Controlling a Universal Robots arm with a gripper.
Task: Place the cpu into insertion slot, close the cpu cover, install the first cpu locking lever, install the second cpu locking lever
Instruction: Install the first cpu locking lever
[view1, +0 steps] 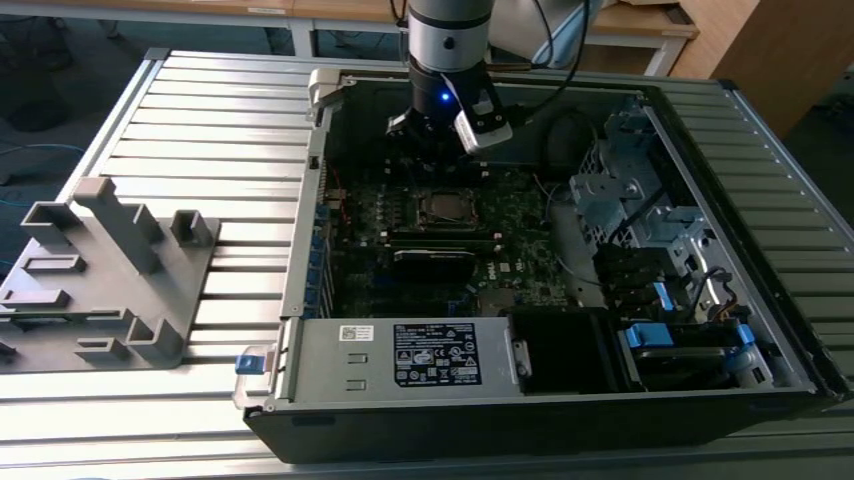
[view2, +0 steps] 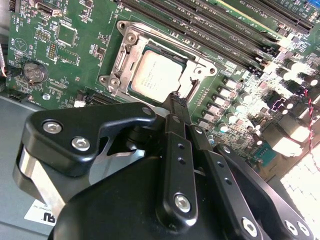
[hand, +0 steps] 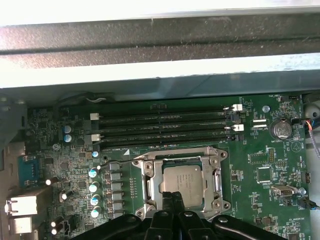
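The cpu (view2: 157, 75) (hand: 182, 180) lies flat in the insertion slot (view1: 445, 207) on the green motherboard, its silver-grey top showing. The cpu cover (view2: 125, 52) (hand: 148, 175) lies down flat around the chip as a silvery frame. My gripper (view2: 177, 97) (hand: 173, 196) is shut with nothing between its fingers. In both wrist views its black tips meet at the socket's edge, right beside the chip. In the exterior view the gripper (view1: 430, 138) hangs inside the open computer case, just behind the socket. A thin metal lever (view2: 192, 89) shows at a corner of the socket, away from the fingertips.
Long black memory slots (hand: 160, 127) run beside the socket, and a coin battery (hand: 281, 129) sits nearby. The case walls (view1: 314, 200) enclose the board. A drive cage with blue tabs (view1: 654, 335) and a power supply (view1: 400, 360) fill the near side. A grey fixture (view1: 107, 270) stands at the exterior view's left.
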